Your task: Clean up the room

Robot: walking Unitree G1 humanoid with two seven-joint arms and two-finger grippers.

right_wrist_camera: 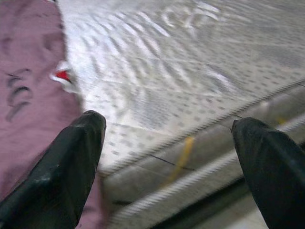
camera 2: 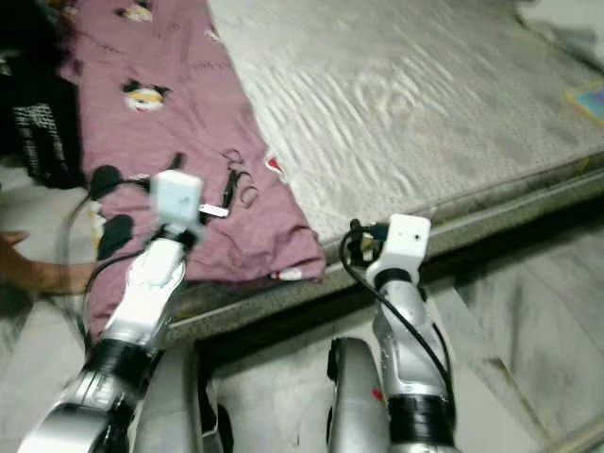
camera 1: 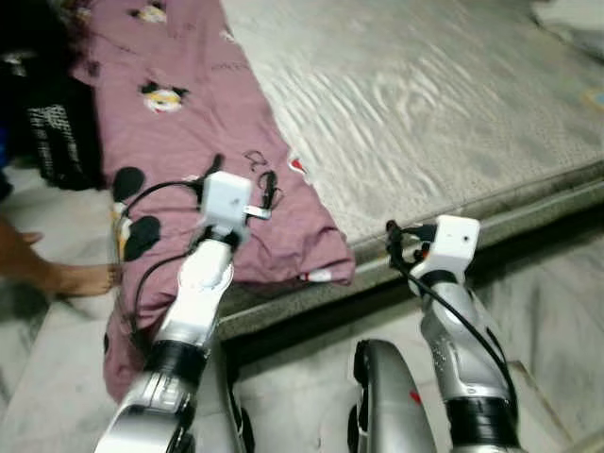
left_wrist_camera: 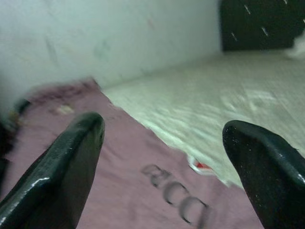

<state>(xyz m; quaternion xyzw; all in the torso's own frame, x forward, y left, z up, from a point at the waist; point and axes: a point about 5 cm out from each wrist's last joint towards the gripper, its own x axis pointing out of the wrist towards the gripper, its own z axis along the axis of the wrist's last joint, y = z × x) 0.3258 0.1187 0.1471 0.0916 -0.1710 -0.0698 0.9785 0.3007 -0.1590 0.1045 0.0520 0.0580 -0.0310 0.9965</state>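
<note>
Both grippers raised at the near edge of the mattress (camera 1: 444, 104), jaws spread, nothing gripped

The purple blanket (camera 1: 203, 123), printed with cartoon figures and lettering, lies along the robot's left side of the mattress; its near end hangs over the mattress edge toward the marble floor (camera 1: 47, 368). The left gripper (camera 1: 267, 192) sits just above the blanket near the printed lettering, fingers (left_wrist_camera: 62, 167) wide apart with blanket and mattress visible between them, gripping nothing. The right gripper (camera 1: 396, 243) sits at the front edge of the mattress, just to the right of the blanket's hanging corner, fingers (right_wrist_camera: 62, 162) likewise wide apart and holding nothing. A person's bare foot (camera 1: 71, 276) rests on the floor beside the blanket, at the robot's left. A black bag (camera 1: 57, 132) stands beyond it against the mattress
</note>
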